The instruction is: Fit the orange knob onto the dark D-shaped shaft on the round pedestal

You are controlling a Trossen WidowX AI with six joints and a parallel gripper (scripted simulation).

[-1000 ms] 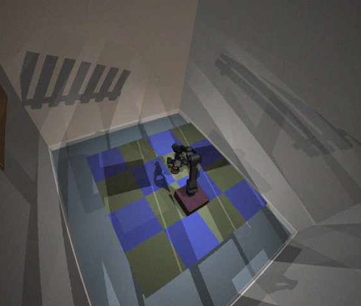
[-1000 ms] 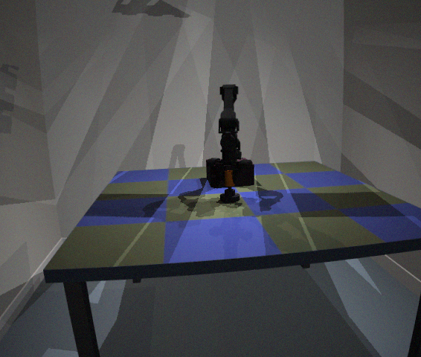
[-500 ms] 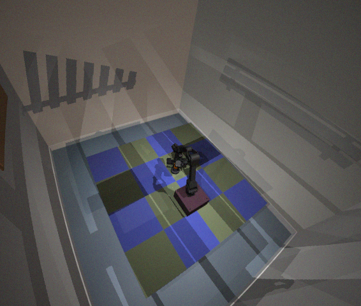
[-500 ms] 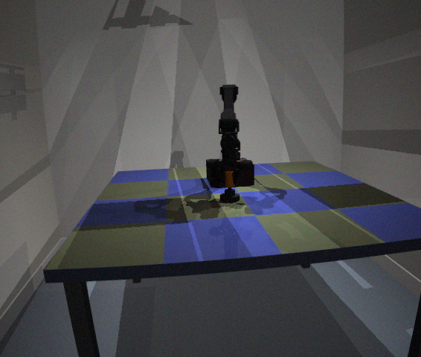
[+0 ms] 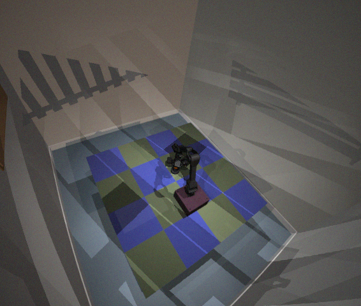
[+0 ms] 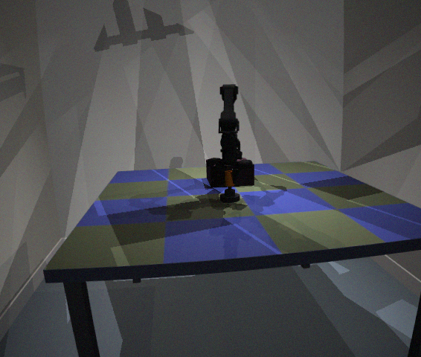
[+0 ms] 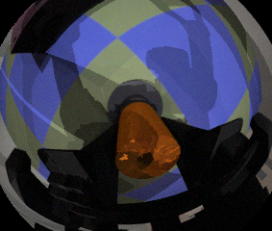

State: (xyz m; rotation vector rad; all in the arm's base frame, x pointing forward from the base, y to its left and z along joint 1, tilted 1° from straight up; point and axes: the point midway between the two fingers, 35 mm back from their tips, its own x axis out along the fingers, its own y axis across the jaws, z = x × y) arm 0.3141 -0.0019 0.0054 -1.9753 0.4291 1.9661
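Note:
The orange knob (image 5: pixel 176 167) (image 6: pixel 228 178) (image 7: pixel 142 127) is between the fingers of my gripper (image 6: pixel 230 177) (image 7: pixel 139 123), which is shut on it. The fingers are dark and stand at both sides of the knob. The round dark pedestal (image 6: pixel 234 198) (image 7: pixel 113 100) (image 5: pixel 174 172) stands on the table right below the knob. In the exterior view the dark shaft (image 6: pixel 229 190) shows between the knob's lower end and the pedestal's disc, so the knob is above the disc. Whether the shaft's tip is inside the hole cannot be seen. The shaft's flat side and the hole are hidden.
The table (image 5: pixel 144 286) (image 6: pixel 199 242) has a blue and olive checkered top. The arm's dark red base (image 5: pixel 192 200) (image 7: pixel 22 29) stands on it behind the pedestal as seen from the exterior view. Shadows fall across the table and walls.

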